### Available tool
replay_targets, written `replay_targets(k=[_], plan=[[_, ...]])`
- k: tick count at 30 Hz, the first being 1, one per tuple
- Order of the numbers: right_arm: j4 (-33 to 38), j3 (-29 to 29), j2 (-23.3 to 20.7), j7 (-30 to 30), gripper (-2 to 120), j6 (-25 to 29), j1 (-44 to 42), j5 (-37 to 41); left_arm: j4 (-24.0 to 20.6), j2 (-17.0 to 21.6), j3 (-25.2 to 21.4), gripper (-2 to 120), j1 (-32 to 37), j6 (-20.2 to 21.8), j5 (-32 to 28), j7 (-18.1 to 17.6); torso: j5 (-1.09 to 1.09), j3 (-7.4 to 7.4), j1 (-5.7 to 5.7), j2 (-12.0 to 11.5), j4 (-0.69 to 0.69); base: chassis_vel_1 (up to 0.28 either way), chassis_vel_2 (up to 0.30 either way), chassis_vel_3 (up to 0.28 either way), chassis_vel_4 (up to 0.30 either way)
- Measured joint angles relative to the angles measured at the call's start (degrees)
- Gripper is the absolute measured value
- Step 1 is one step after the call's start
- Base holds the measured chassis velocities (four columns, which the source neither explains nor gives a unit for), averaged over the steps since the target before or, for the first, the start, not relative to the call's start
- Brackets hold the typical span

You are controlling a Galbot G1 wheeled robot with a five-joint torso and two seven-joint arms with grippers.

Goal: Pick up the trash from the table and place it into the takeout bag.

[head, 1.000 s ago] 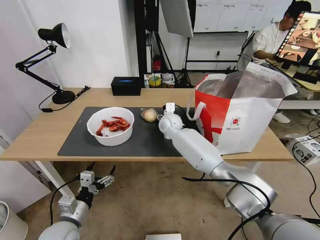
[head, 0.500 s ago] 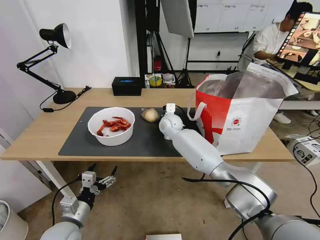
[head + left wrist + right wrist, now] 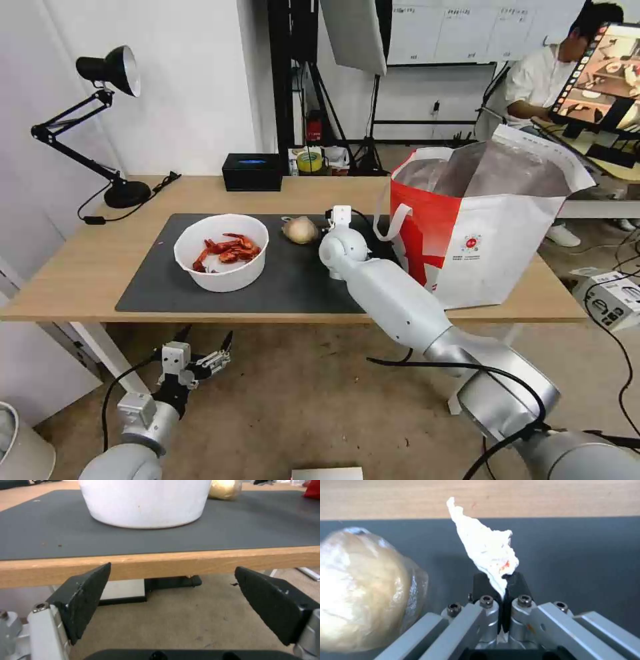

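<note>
My right gripper (image 3: pixel 500 581) is shut on a crumpled white tissue (image 3: pixel 486 545) with a small red stain, held just above the dark grey mat (image 3: pixel 580 555). Close beside it lies the beige plastic-wrapped lump (image 3: pixel 363 587), which also shows on the mat in the head view (image 3: pixel 299 230). My right arm (image 3: pixel 387 293) reaches over the table's front edge, between the lump and the takeout bag (image 3: pixel 480 227). The white bowl of red crayfish shells (image 3: pixel 221 252) sits on the mat's left half. My left gripper (image 3: pixel 203 341) hangs open below the table's front edge (image 3: pixel 200 562).
A black tissue box (image 3: pixel 252 171) stands at the table's back edge, and a black desk lamp (image 3: pixel 110 120) at its back left corner. The takeout bag stands open at the table's right end, its foil lining showing. Bare wood (image 3: pixel 80 260) lies left of the mat.
</note>
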Motion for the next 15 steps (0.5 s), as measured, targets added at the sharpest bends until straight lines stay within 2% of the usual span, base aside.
replay_targets(k=[5, 8, 9, 13, 15], plan=[[7.0, -0.4, -3.9, 0.1, 0, 0.6, -1.5, 2.0, -0.3, -0.1, 0.0, 100, 0.2, 0.0, 0.0, 0.0, 0.01, 0.00, 0.00, 0.0, 0.00, 0.000, 0.000, 0.000, 0.000], [15.9, 0.1, -7.6, -0.1, 0, 1.5, -3.3, 4.7, -0.5, -0.2, -0.1, 100, 0.6, 0.0, 0.2, -0.1, 0.02, -0.01, 0.00, 0.0, 0.00, 0.000, 0.000, 0.000, 0.000], [15.9, 0.1, -7.6, -0.1, 0, 1.5, -3.3, 4.7, -0.5, -0.2, -0.1, 100, 0.6, 0.0, 0.2, -0.1, 0.02, -0.01, 0.00, 0.0, 0.00, 0.000, 0.000, 0.000, 0.000], [25.2, 1.1, -11.4, -1.5, 0, 3.4, -4.8, 8.3, -0.6, -0.3, -0.1, 100, 0.7, 0.0, 0.3, -0.1, 0.01, -0.01, 0.00, 0.0, 0.00, 0.000, 0.000, 0.000, 0.000], [26.8, 1.3, -12.0, -2.0, 0, 4.0, -5.0, 8.5, -0.6, -0.4, -0.1, 100, 0.7, 0.0, 0.3, -0.1, 0.01, -0.01, 0.00, 0.0, 0.00, 0.000, 0.000, 0.000, 0.000]])
